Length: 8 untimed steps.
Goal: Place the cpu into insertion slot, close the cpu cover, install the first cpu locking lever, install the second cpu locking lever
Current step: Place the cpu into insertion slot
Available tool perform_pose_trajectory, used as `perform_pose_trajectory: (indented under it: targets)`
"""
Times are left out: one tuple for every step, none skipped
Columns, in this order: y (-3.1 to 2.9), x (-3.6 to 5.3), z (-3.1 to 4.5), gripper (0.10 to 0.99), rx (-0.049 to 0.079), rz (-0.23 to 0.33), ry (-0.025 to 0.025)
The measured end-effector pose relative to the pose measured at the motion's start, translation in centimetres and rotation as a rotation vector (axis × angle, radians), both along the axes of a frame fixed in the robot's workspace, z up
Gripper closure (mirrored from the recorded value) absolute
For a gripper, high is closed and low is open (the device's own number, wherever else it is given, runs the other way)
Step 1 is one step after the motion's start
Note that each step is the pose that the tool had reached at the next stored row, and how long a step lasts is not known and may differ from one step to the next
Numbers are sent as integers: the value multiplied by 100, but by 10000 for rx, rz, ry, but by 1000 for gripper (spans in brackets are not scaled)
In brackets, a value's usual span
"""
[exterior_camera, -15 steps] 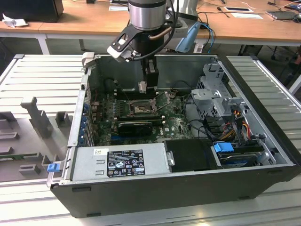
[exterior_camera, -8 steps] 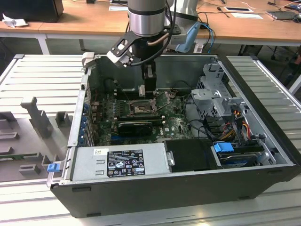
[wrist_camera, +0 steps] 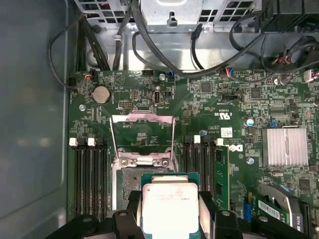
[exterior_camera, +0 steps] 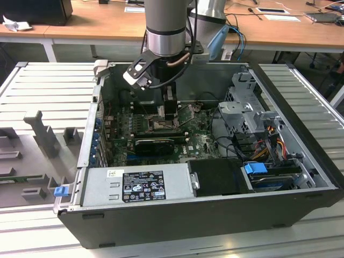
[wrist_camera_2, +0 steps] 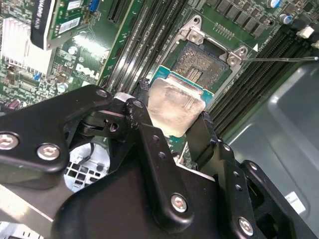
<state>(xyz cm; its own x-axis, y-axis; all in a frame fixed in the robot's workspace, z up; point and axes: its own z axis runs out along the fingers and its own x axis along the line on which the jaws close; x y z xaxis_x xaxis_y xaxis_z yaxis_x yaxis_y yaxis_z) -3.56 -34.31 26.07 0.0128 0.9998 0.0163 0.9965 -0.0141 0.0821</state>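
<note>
The gripper (wrist_camera_2: 174,103) is clamping the cpu (wrist_camera: 169,206) by its edges, hovering just above the insertion slot (wrist_camera_2: 202,62); the cpu cover (wrist_camera: 142,130) is standing open beside the slot to admit it.

In the first wrist view, the picture's edge cuts off the near side of the cpu (wrist_camera: 169,211) and most of the gripper (wrist_camera: 169,199) that grips it. The chip also covers much of the insertion slot (wrist_camera: 128,180). In the second wrist view, the chip masks one corner of the slot. A thin metal rod (wrist_camera_2: 279,59) beside the slot runs out of that picture, so you cannot tell where it ends. In the exterior view, the arm (exterior_camera: 166,27) blocks your sight of the chip and part of the socket.
</note>
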Motion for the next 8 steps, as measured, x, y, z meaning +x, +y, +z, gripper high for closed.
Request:
perform_pose_trajectory:
  targets:
    - [3,0,-27,545,0,0,0]
    - [6,0,-47,545,1,0,0]
    - [10,0,-65,545,1,-1,0]
    - [13,0,-84,545,1,0,0]
    - [19,0,-119,545,1,0,0]
    - [34,-1,-166,545,0,0,0]
    - [51,-1,-191,545,-1,0,1]
    - [72,-1,-211,545,1,0,0]
